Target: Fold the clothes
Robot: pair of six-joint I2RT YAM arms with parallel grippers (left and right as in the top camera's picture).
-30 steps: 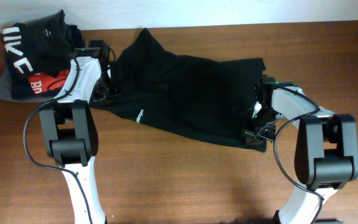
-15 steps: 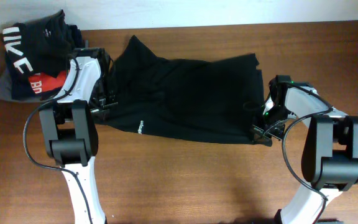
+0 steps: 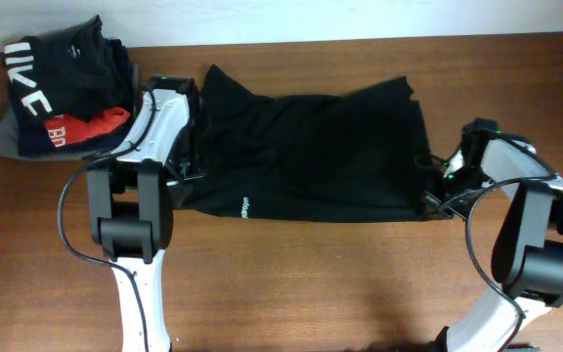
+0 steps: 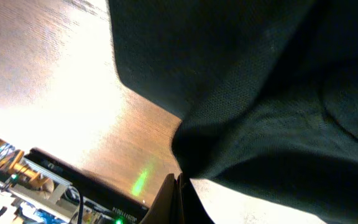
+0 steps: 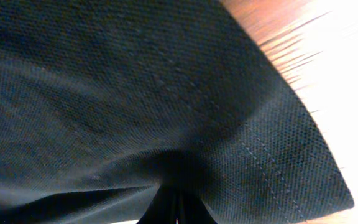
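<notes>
The black garment [image 5: 135,81] is matt cloth, a fine pebbly knit with a stitched hem. Under it the table [image 3: 311,284] is brown wood grain, smooth and glossy enough to throw glare. Either side of the garment, the arm casings [image 3: 164,112] look like smooth white and black plastic.

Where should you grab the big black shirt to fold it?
Probably at its two short ends, near the front corners, coming in from the outer sides. The black garment lies spread flat and wide across the table, so its ends offer free edges to pinch. The left gripper and right gripper are shut on it there now.
</notes>
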